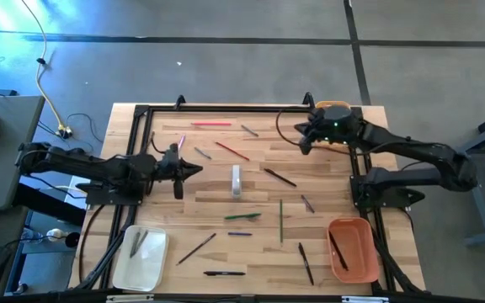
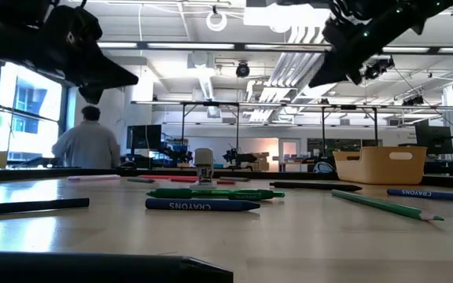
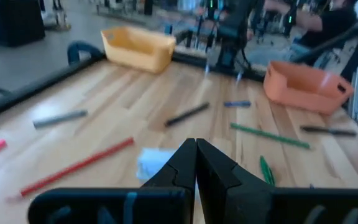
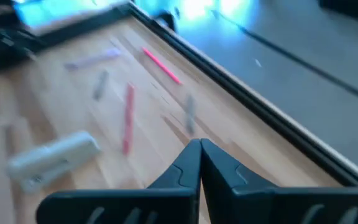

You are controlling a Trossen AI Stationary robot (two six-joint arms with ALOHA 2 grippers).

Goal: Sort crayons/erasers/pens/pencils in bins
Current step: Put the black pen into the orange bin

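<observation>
Above the bench, both arms hover empty.
Right gripper, fingers pressed together, sits upper right; nearest pencil lies diagonally leftward; left gripper likewise closed.

Pencils and pens scattered between bins.
</observation>
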